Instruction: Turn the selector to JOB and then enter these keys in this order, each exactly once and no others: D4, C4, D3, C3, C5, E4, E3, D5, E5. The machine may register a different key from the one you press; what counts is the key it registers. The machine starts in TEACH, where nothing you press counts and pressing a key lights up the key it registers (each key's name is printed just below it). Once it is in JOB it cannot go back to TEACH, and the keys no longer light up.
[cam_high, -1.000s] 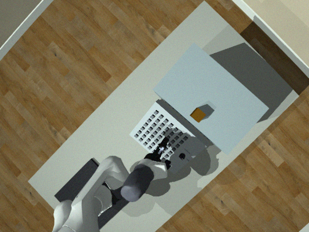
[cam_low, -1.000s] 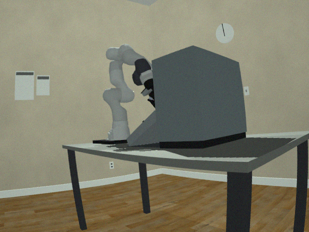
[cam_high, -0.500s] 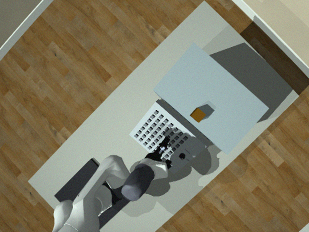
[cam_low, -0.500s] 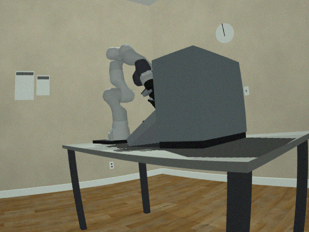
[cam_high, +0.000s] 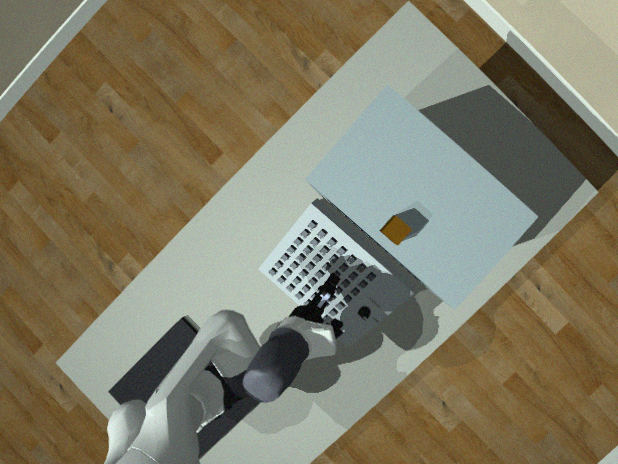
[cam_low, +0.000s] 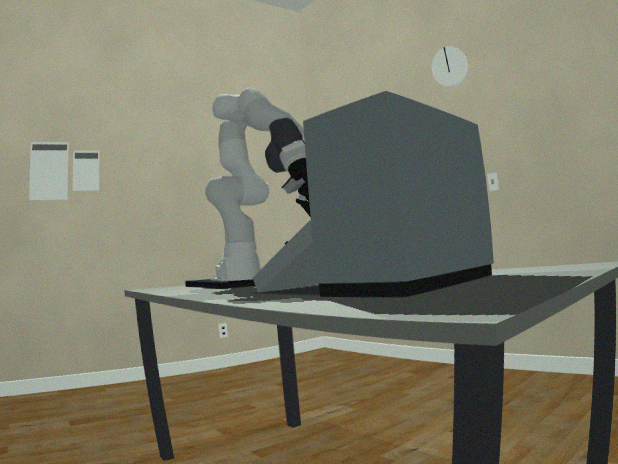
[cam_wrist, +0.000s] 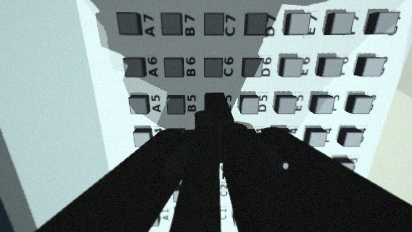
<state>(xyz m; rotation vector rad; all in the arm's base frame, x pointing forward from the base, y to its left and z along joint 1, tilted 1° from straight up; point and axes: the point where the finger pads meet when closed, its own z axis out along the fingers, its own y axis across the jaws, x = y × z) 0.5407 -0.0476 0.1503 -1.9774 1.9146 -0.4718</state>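
Jaws: pressed together with nothing between them, the black gripper (cam_wrist: 216, 102) forming one blunt tip. In the wrist view the tip sits over the key in the C column, row 5, hiding its label; whether it touches the key cannot be told.

Keypad (cam_high: 287, 252): pale sloped panel of dark square keys, directly beneath the jaws. Key B5 (cam_wrist: 176, 104) lies just left of the tip, key D5 (cam_wrist: 248, 104) just right, key C6 (cam_wrist: 213, 67) just beyond. Rows 6 and 7 beyond the tip lie partly in the arm's shadow.

Selector (cam_high: 364, 312): round dark knob on the panel, to the side of the jaws in the top view, in shadow; its setting cannot be read.

Machine (cam_low: 395, 200): grey housing rising behind the keypad, beyond the jaws, with an orange block (cam_high: 396, 229) on its top.

Arm (cam_low: 235, 200): white, bent over from its base towards the panel.

Table (cam_low: 310, 315): carries machine and arm.
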